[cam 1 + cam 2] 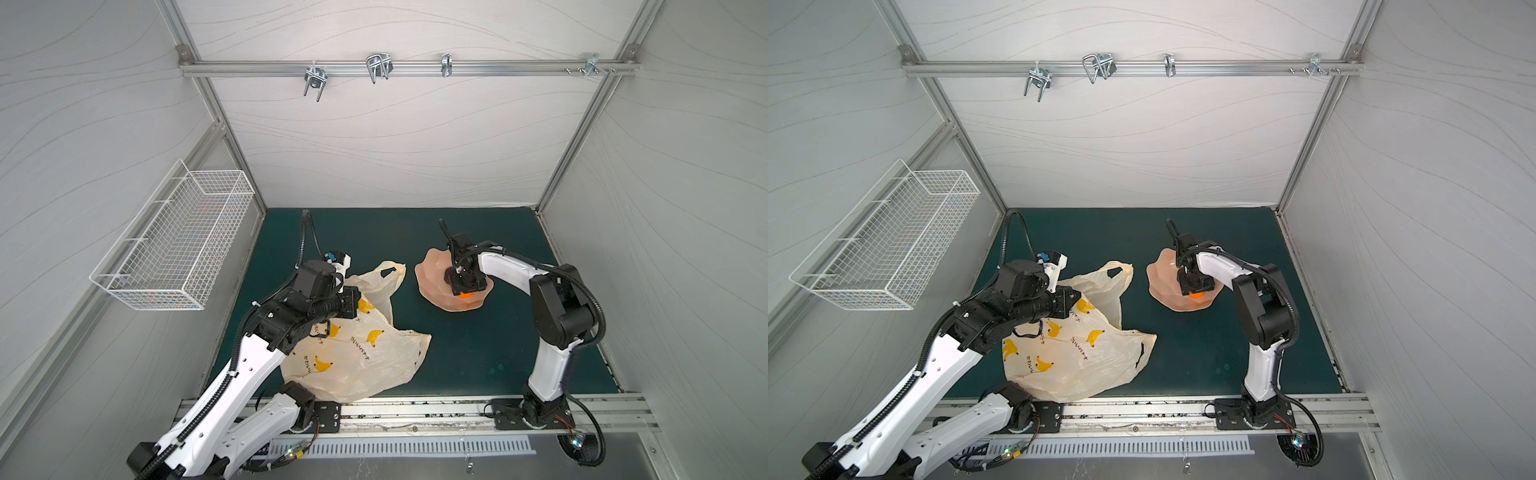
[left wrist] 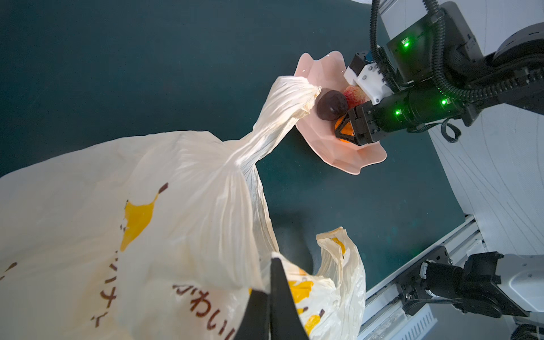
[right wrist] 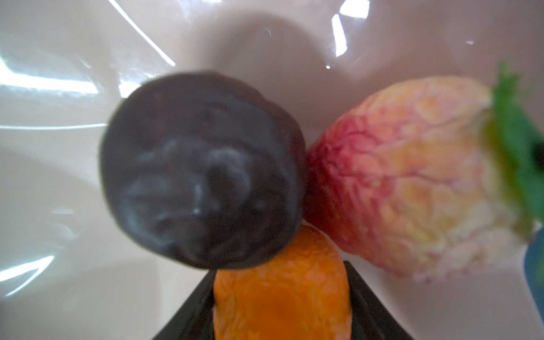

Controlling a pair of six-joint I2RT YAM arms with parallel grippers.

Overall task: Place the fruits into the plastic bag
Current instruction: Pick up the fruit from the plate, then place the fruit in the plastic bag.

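Right hand (image 3: 279, 266), half-closed, grips the small orange (image 3: 282, 297) in the pink dish (image 2: 347, 159); left hand (image 2: 272, 265), fully closed, pinches the plastic bag (image 2: 147, 235); the wrist views show the dark brown piece (image 3: 203, 170) best.

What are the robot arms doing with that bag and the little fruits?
They are packing toy fruit into the bag. The left gripper is pinched shut on the bag's edge. The right gripper reaches down into the pink dish, its fingers on either side of a small orange lying there. A dark brown fruit and a pinkish fruit with a green top wait beside it.
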